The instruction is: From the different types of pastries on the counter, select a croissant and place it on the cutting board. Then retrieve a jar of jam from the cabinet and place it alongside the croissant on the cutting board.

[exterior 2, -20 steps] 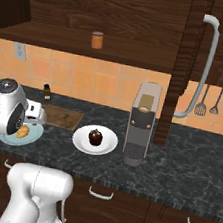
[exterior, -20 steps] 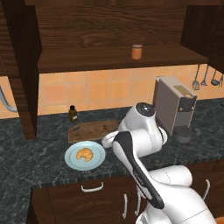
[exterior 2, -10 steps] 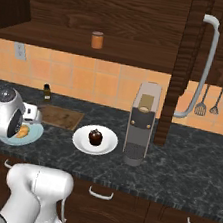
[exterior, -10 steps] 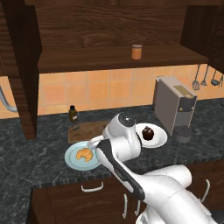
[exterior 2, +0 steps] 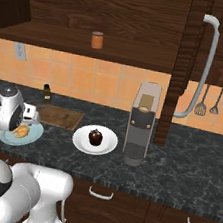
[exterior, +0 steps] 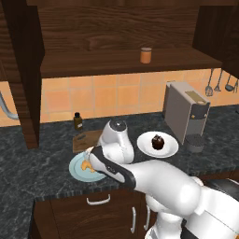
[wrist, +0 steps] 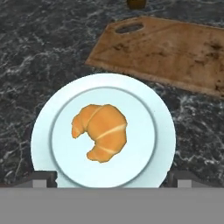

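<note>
The golden croissant (wrist: 101, 131) lies on a round pale blue plate (wrist: 43, 127) on the dark marbled counter (exterior: 32, 163). My gripper (wrist: 111, 180) hangs open straight above it, one fingertip at each side of the plate, touching nothing. In the base views my hand hovers low over that croissant (exterior 2: 20, 131) and its plate (exterior: 75, 170). The wooden cutting board (wrist: 170, 48) lies bare just behind the plate. The jar of jam (exterior: 146, 55) stands on the shelf of the dark cabinet (exterior: 107, 65). A chocolate cupcake (exterior: 158, 141) sits on a white plate to the right.
A dark brown bottle (exterior: 78, 121) stands behind the board by the tiled wall. A grey coffee machine (exterior 2: 142, 123) stands right of the cupcake plate (exterior 2: 79, 139). Utensils (exterior 2: 215, 104) hang at the far right. A cabinet side panel (exterior: 23, 74) drops to the counter on the left.
My arm has moved a little lower and closer over the blue plate. The jaws have stayed open. No object has moved.
</note>
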Robot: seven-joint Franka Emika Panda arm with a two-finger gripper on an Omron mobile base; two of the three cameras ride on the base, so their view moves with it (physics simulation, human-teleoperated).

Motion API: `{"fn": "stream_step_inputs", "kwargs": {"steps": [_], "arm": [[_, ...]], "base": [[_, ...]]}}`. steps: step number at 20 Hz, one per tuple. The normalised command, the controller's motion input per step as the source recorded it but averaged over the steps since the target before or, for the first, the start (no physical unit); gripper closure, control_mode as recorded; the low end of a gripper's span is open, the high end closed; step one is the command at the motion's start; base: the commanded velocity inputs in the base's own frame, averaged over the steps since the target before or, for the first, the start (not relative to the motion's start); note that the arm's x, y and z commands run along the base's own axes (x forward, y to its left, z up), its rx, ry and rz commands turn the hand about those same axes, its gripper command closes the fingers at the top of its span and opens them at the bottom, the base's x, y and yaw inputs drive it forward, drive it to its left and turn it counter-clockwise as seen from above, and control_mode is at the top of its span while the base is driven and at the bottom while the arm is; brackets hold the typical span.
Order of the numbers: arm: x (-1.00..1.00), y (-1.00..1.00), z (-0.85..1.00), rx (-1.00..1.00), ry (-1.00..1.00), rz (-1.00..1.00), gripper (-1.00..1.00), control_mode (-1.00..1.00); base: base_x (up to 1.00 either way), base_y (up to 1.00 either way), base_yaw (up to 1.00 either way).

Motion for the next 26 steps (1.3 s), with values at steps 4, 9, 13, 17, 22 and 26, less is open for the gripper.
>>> {"fn": "stream_step_inputs", "kwargs": {"steps": [4,9,13,17,22,26], "arm": [[0.15,0.00,-0.23,-0.03,0.08,0.01,-1.00,-1.00],[0.00,0.15,-0.39,0.00,0.00,0.04,-1.00,-1.00],[0.02,0.02,-0.40,0.00,-0.01,0.18,-1.00,-1.00],[0.14,0.00,0.00,0.00,0.00,0.20,-1.00,-1.00],[0.04,0.04,-0.07,-0.05,0.00,0.11,-1.00,-1.00],[0.04,0.00,0.00,0.01,-0.03,0.01,-1.00,-1.00]], "base": [[0.00,0.00,0.00],[0.00,0.00,0.00],[0.00,0.00,0.00],[0.00,0.00,0.00],[0.00,0.00,0.00],[0.00,0.00,0.00]]}}
